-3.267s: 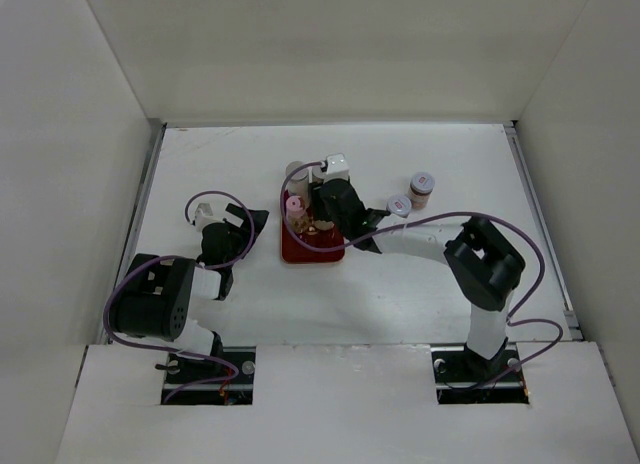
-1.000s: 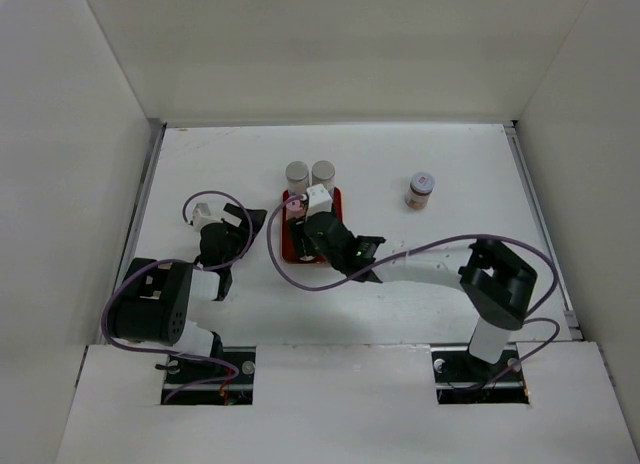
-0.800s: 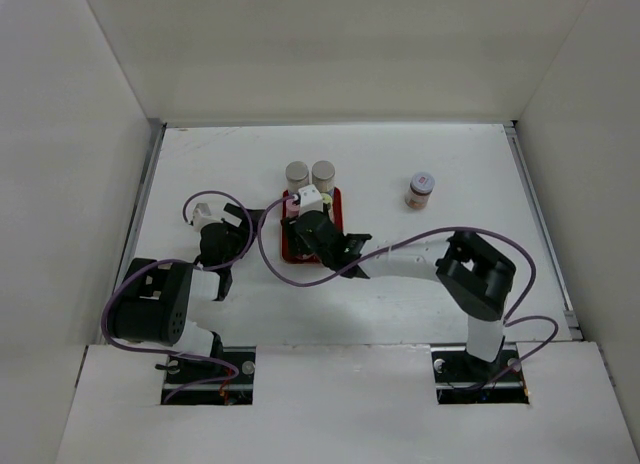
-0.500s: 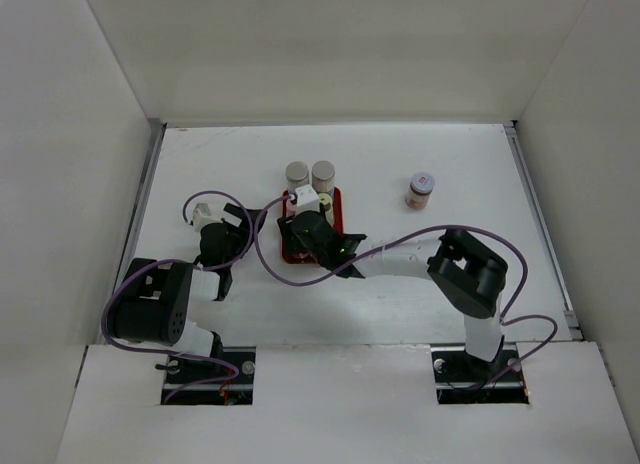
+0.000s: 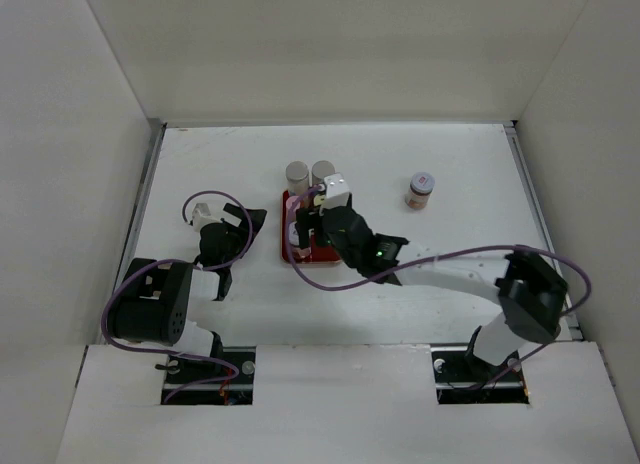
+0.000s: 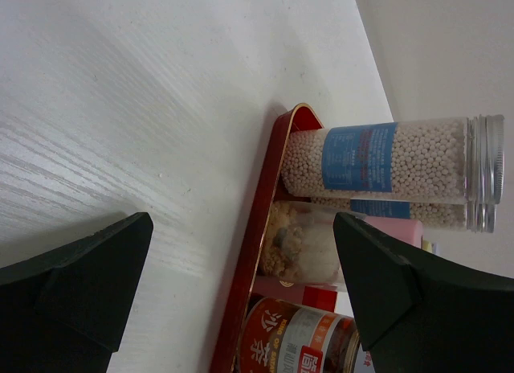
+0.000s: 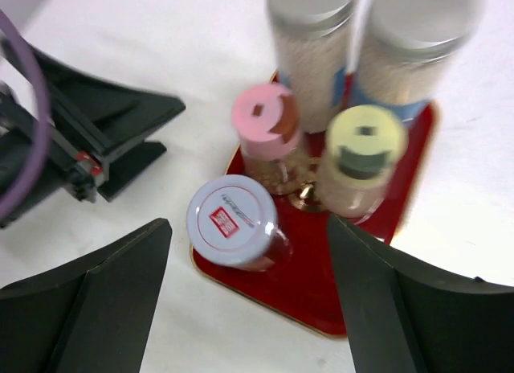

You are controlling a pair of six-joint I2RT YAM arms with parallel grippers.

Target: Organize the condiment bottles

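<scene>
The red tray [image 7: 337,293] holds five condiment bottles: two tall grey-lidded jars [image 7: 309,35] at its far end, a pink-capped jar [image 7: 263,116], a yellow-green-capped jar [image 7: 365,140], and a squat white-lidded jar [image 7: 233,220] at the near left corner. A second white-lidded jar [image 5: 421,190] stands alone on the table to the right. My right gripper [image 7: 249,309] is open and empty, above the tray's near edge. My left gripper [image 6: 241,228] is open and empty, low on the table facing the tray's left rim [image 6: 257,244].
White walls enclose the table on three sides. My left gripper [image 5: 245,222] lies just left of the tray [image 5: 300,252]. My right arm [image 5: 450,274] stretches across the table from the right base to the tray.
The white-lidded jar that stood beside the lone right-hand jar is now in the tray. My right gripper has let it go and drawn back. The left arm has not moved.
</scene>
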